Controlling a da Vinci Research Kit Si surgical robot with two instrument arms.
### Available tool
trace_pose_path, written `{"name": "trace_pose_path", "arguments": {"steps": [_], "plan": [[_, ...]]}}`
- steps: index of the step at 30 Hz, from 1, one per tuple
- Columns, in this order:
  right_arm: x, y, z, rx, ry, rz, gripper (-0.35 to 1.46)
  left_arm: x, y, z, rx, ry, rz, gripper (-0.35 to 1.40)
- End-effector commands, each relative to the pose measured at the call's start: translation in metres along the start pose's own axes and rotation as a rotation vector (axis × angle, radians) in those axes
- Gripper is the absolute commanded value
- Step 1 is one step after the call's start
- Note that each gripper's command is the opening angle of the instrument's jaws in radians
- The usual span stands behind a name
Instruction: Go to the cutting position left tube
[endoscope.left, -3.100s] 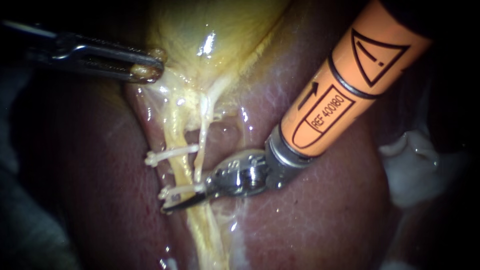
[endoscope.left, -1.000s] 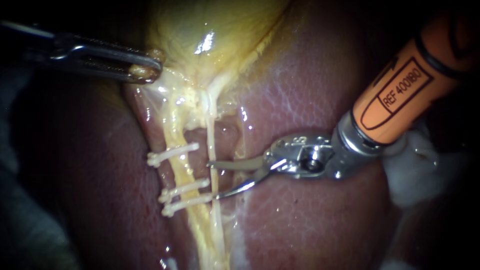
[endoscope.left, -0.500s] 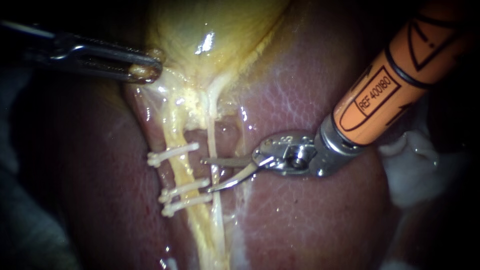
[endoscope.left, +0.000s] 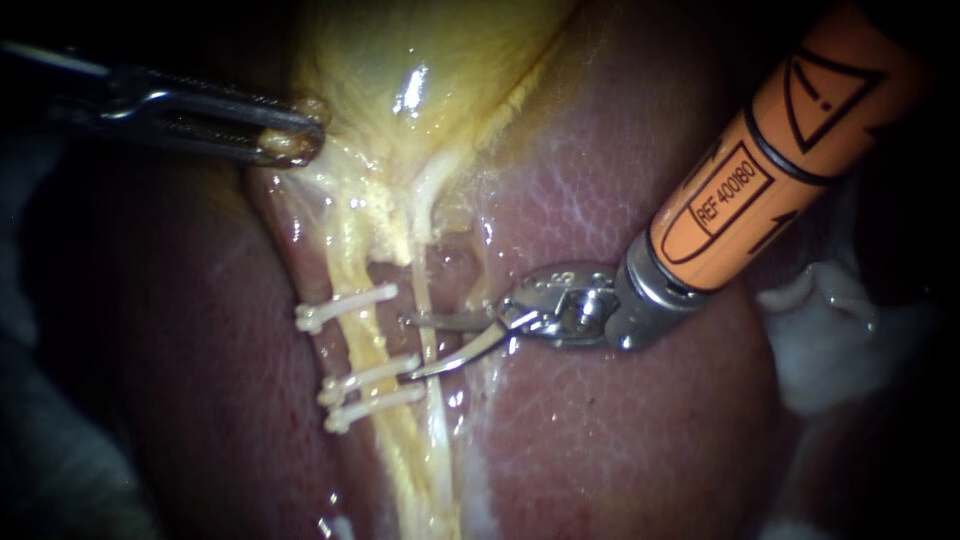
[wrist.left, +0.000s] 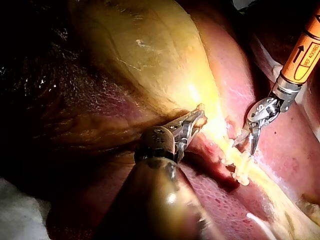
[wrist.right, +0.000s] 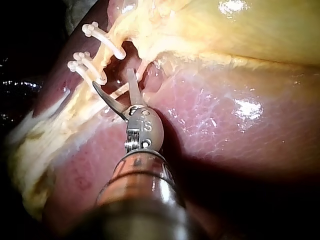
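Observation:
My left instrument (endoscope.left: 292, 140) comes in along the top, its jaws shut on a fold at the edge of the yellow gallbladder (endoscope.left: 430, 60). Below it run two tubes: the thick yellow left tube (endoscope.left: 352, 265) and a thin pale right tube (endoscope.left: 432, 420). Three white clips (endoscope.left: 345, 306) cross the left tube, one higher and two close together lower down. My right instrument (endoscope.left: 409, 347), on an orange shaft, has its blades open. The thin tube lies between them, and their tips reach the left tube's edge between the upper and lower clips. The right wrist view shows the open blades (wrist.right: 113, 78) beside the clips (wrist.right: 88, 67).
Red-brown liver (endoscope.left: 620, 430) surrounds the tubes. White gauze (endoscope.left: 830, 330) lies at the far right behind the orange shaft. The left wrist view shows my left instrument (wrist.left: 194, 121) holding the gallbladder edge, with my right instrument (wrist.left: 247, 142) beyond it.
My right instrument first drew back to the right from the lower clips and opened its blades. It then advanced left until the blades straddled the thin tube. My left instrument stayed still.

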Motion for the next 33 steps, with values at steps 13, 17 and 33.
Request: {"name": "trace_pose_path", "arguments": {"steps": [13,17,33], "plan": [[0.0020,-0.0009,0.0031,0.075,0.038,-0.020,1.44,0.0000,0.0000,0.0000,0.000,0.000,0.000,-0.35],[0.0027,-0.0014,0.0038,0.097,0.057,-0.022,1.44,0.0000,0.0000,0.0000,0.000,0.000,0.000,-0.35],[0.0061,-0.0022,0.0068,0.134,0.108,-0.015,1.44,0.0000,0.0000,0.0001,0.001,0.000,0.000,-0.35]]}}
